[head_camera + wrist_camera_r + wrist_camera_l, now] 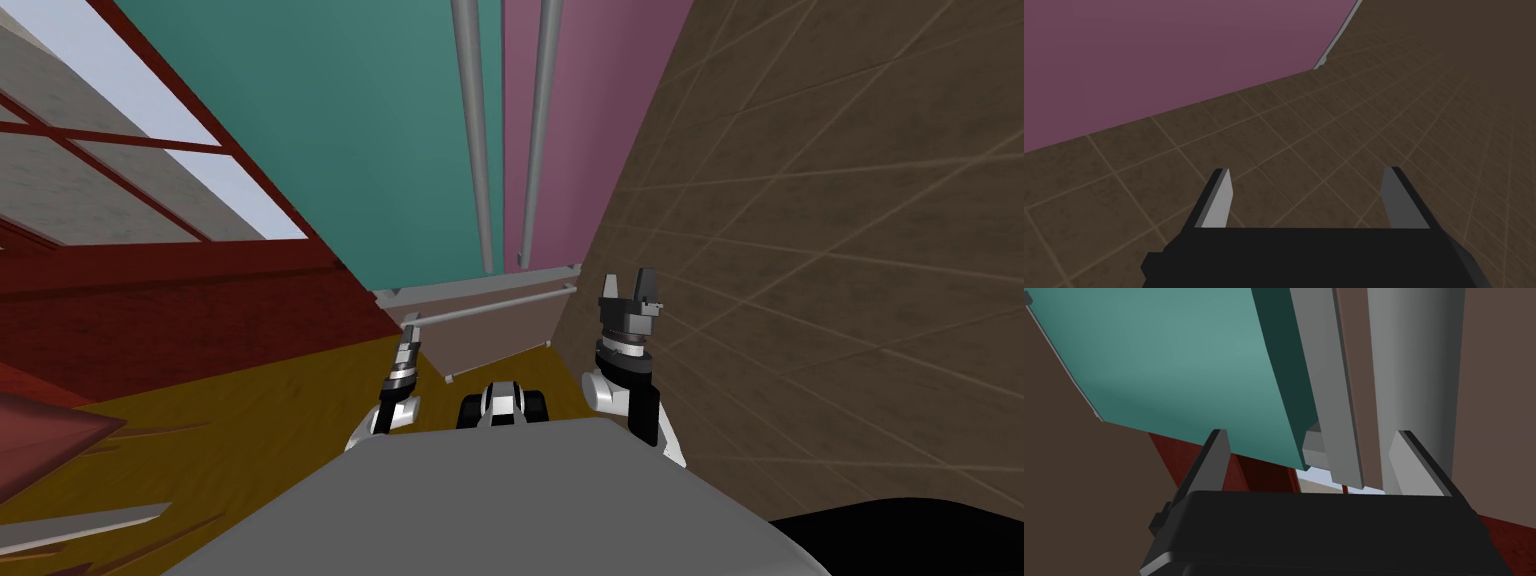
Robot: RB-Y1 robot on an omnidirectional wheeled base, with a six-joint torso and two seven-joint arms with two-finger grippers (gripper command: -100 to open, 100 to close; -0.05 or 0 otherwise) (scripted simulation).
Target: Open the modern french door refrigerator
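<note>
Looking down through the head view, you have the refrigerator (420, 150) straight ahead, its teal door left of its mauve door (570, 120), with two grey vertical handles (482, 130) side by side along the seam. Your left gripper (409, 335) sits low, at the left end of the horizontal drawer handle (500, 308). Your right gripper (628, 290) is raised beside the brown tiled wall (820, 200).

At the left wrist, the gripper is released, its fingers (1216, 458) spread. The teal door's edge and the drawer's flat grey top edge show beyond the gap, and a thicker grey bar runs close by one finger.

At the right wrist, the gripper is also released and grasps nothing. It faces the tiled wall, with the mauve door beyond.
</note>
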